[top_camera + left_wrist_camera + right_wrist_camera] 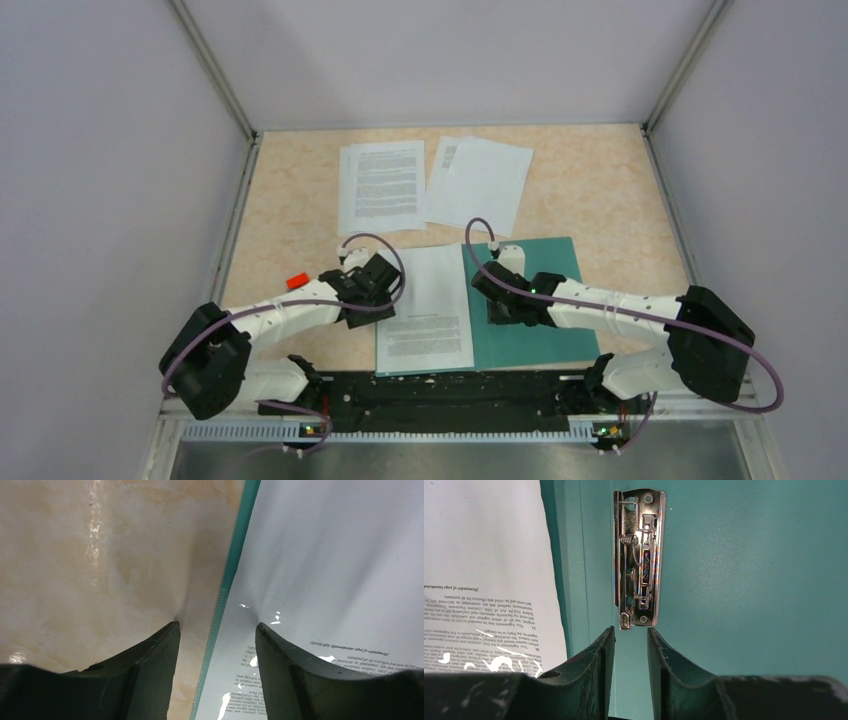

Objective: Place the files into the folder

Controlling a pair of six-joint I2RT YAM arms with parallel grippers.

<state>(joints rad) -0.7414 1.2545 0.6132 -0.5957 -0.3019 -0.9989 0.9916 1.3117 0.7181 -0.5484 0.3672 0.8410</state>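
The teal folder [545,300] lies open at the table's near centre. One printed sheet [430,305] lies on its left half. Two more groups of files lie behind it, a printed one [382,185] and a fanned one showing mostly blank white [478,183]. My left gripper [375,285] is open and low over the folder's left edge [235,555], one finger over bare table, the other over the sheet [340,555]. My right gripper [497,290] is empty, its jaws a narrow gap apart, just short of the metal fastener [640,560] on the folder's inner spine [749,580].
A small red object [296,281] sits by the left arm. Grey enclosure walls close in the marbled tabletop [290,210] on the left, right and back. A black rail [450,395] runs along the near edge between the arm bases.
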